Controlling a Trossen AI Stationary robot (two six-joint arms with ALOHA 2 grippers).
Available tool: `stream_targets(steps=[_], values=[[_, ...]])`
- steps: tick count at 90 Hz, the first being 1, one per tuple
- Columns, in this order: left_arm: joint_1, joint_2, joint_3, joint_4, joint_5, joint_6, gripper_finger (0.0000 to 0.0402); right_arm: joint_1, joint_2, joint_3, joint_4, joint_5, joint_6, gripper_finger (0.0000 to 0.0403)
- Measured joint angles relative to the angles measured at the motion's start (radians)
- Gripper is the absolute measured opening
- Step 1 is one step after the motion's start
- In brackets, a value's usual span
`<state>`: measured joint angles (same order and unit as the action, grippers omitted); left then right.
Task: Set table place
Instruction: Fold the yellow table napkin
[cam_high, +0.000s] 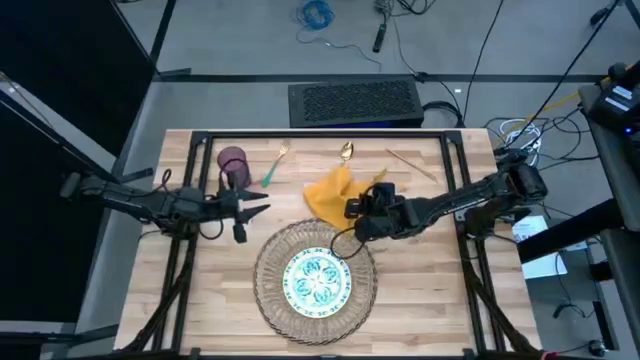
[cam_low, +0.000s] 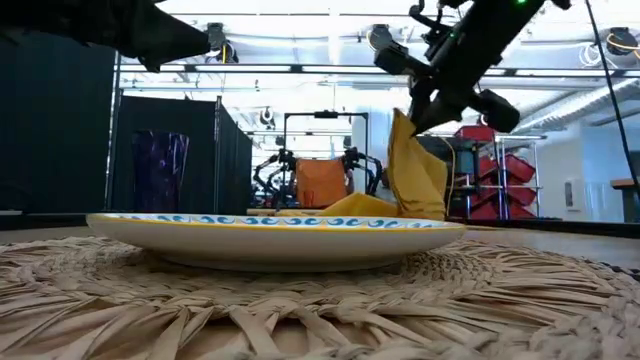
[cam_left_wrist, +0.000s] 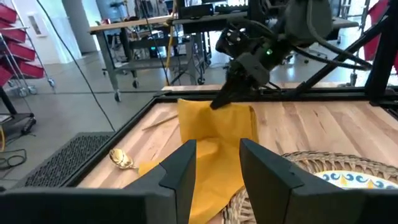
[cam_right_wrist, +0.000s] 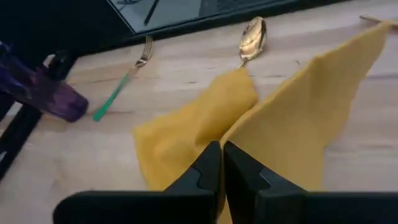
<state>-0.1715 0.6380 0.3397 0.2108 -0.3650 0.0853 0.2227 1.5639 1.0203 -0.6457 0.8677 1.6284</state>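
Your right gripper (cam_high: 352, 212) is pinched closed on a soft yellow cloth napkin (cam_high: 330, 193), lifting one part of it off the large tabletop of pale wooden planks (cam_high: 420, 290) while the rest drapes down and trails on the wood just behind the round woven wicker mat (cam_high: 268, 285). In the low view the cloth (cam_low: 415, 180) hangs in a limp peak from the fingers. To do this step well, you would likely want to raise the napkin until its trailing edge clears the table, carry it slowly so the loose folds do not drag the cutlery, then lower it flat beside the mat before letting go; cloth this floppy will probably bunch if you release it from a height. The gold spoon (cam_high: 346, 151) lies touching or just beside the napkin's far edge, so it is the thing most at risk. The gold fork with a slim teal handle (cam_high: 275, 166) lies near the translucent purple cup (cam_high: 232, 165), well apart from the cloth. A glossy small white plate with a teal pattern (cam_high: 316, 280) sits centred on the coarse, ribbed mat. Your left gripper (cam_high: 253, 210) waits with its fingers spread open and empty, just left of the mat, near the cup.
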Motion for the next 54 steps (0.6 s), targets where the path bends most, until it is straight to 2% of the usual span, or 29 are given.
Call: stream_targets(steps=[20,37,43,54], values=[[0.0,0.0,0.0,-0.014,-0.004,0.0,0.0109,0.107,0.0,0.0,-0.283,0.002,0.316,0.0],[0.0,0.0,0.0,-0.012,-0.004,0.0,0.0109,0.199,0.001,0.0,-0.46,-0.073,0.503,0.0],[0.0,0.0,0.0,-0.011,-0.004,0.0,0.0109,0.222,0.001,0.0,-0.513,-0.133,0.548,0.0],[0.0,0.0,0.0,-0.01,-0.003,0.0,0.0109,0.252,0.007,-0.033,-0.51,-0.236,0.567,0.0]])
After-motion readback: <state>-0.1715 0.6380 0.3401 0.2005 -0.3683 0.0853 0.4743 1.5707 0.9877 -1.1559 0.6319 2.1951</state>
